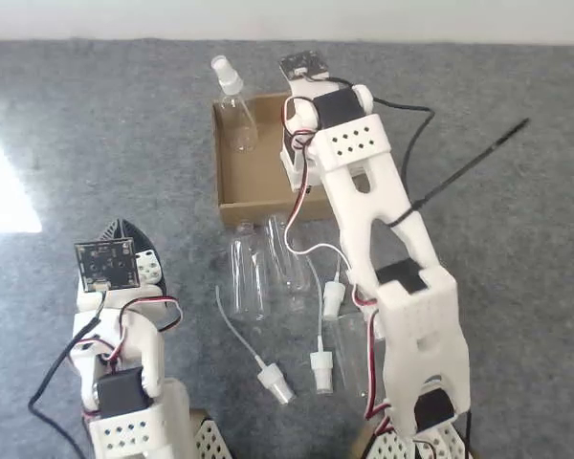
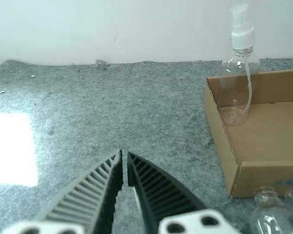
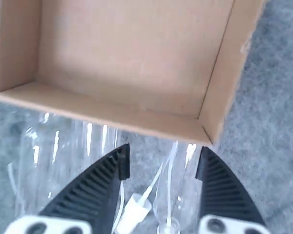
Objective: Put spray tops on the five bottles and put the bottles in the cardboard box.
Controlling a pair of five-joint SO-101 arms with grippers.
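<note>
High view: one bottle (image 1: 237, 120) boxed, three tops (image 1: 275, 382) (image 1: 321, 369) (image 1: 333, 298) loose.

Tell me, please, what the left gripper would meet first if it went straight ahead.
Nothing nearby, it seems: the left gripper points over bare mat toward the far wall. The box sits off to one side of that line.

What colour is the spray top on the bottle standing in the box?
White. The spray top shows best in the left wrist view.
</note>
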